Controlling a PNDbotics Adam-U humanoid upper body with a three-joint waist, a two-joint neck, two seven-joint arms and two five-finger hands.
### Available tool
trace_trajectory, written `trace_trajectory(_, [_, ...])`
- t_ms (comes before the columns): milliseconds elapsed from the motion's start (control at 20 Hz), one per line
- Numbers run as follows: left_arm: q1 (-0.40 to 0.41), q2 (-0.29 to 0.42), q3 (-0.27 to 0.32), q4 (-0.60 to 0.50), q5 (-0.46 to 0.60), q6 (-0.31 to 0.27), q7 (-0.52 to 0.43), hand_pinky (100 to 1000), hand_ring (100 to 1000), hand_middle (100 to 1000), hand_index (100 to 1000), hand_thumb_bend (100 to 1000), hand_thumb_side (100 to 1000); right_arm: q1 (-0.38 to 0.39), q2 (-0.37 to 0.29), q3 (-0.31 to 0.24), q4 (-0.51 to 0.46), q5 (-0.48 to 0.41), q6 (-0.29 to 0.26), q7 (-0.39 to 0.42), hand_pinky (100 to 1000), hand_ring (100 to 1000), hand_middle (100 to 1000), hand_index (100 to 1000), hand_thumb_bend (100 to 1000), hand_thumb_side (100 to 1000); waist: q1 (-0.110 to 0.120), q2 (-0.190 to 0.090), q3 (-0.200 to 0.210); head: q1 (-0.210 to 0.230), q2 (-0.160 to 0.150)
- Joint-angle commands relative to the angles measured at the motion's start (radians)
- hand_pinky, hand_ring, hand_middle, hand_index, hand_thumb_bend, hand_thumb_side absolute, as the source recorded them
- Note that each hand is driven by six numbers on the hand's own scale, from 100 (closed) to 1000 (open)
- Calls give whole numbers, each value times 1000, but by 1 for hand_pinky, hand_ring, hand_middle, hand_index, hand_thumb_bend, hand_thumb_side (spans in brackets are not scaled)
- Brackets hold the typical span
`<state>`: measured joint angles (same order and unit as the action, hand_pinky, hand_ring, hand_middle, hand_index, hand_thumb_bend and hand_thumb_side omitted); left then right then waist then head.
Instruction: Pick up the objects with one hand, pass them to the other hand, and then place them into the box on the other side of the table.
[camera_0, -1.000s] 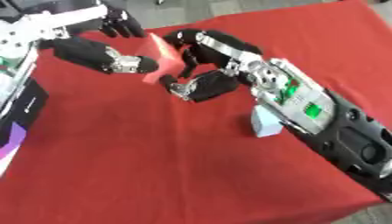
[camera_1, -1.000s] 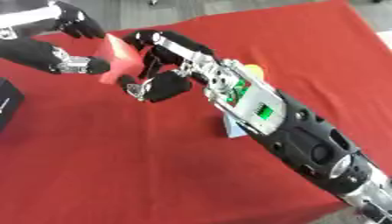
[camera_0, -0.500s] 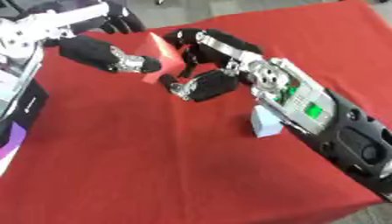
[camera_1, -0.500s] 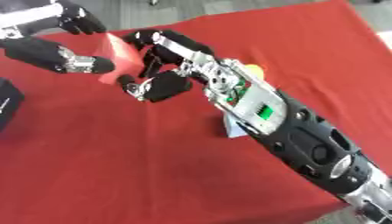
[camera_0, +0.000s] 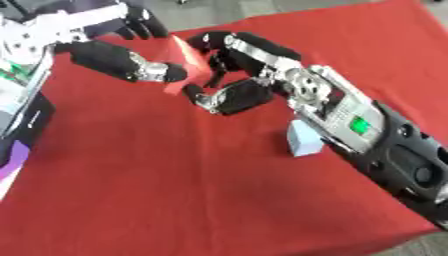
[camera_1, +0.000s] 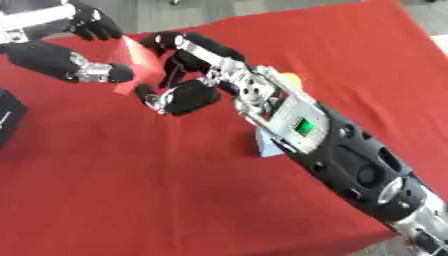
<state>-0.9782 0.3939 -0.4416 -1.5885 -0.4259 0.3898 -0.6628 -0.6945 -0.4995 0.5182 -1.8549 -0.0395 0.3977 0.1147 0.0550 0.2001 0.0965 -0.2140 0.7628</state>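
**Red piece held between both hands over the cloth**

I have both hands on the same object near the far left part of the red tablecloth (camera_0: 175, 190). The object is a thick, solid red block (camera_0: 187, 64), a lighter, pinker red than the cloth under it, with straight edges and a pointed upper corner; it stands tilted on edge rather than lying flat. I cannot make out any print or what it is made of.

My right hand (camera_0: 234, 75) comes in along the long black and silver forearm from the lower right. Its fingers are curled over the piece's right side from above, and the thumb (camera_0: 229, 98) closes in from below, so it pinches the piece on that side.

My left hand (camera_0: 118, 55) reaches in from the upper left. One finger (camera_0: 140, 69) with a silver tip touches the piece's left face, and the other dark fingers stay spread above its top edge, so this hand is not closed around it.

A small pale blue block (camera_0: 304, 141) stands on the cloth just beside the right forearm, partly tucked under it. In the right eye view a bit of something yellow (camera_1: 290, 78) peeks out behind that forearm. A dark box (camera_0: 19, 131) sits at the left edge of the table, with a purple patch at its lower corner.
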Motion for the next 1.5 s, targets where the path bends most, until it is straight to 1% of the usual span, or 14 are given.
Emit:
trace_trajectory(50, [-28, 1, 2, 3, 2, 4, -7, 887, 851, 775, 812, 611, 610, -18, -17, -12, -27, 11, -3, 1, 590, 570, 346, 517, 100, 102, 11, -2, 2, -3, -4])
trace_trajectory(500, [-37, -15, -4, 32, -7, 11, -17, 886, 850, 776, 811, 592, 616, -17, -16, -9, -28, 36, -16, 7, 587, 566, 348, 516, 100, 100, 12, -1, 5, -5, -6])
trace_trajectory(700, [-31, -16, 4, 20, 10, 10, -21, 886, 848, 773, 807, 604, 623, -19, -18, -8, -27, 46, -16, 11, 587, 566, 349, 515, 100, 100, 12, 1, 3, -7, -5])
trace_trajectory(900, [-23, -10, 13, -3, 35, 15, -24, 887, 848, 772, 806, 609, 638, -21, -21, -6, -26, 54, -8, 14, 586, 566, 349, 515, 100, 100, 12, 2, 2, -9, -5])
trace_trajectory(1150, [-17, -8, 18, -20, 56, 20, -35, 888, 846, 771, 802, 620, 635, -21, -21, -5, -24, 67, 8, 24, 583, 564, 350, 514, 100, 100, 10, 3, 1, -11, -6])
trace_trajectory(1500, [-17, -9, 17, -16, 62, 25, -55, 888, 846, 773, 803, 613, 659, -20, -19, -6, -25, 75, 18, 27, 576, 561, 349, 514, 100, 100, 10, 7, 0, -13, -6])
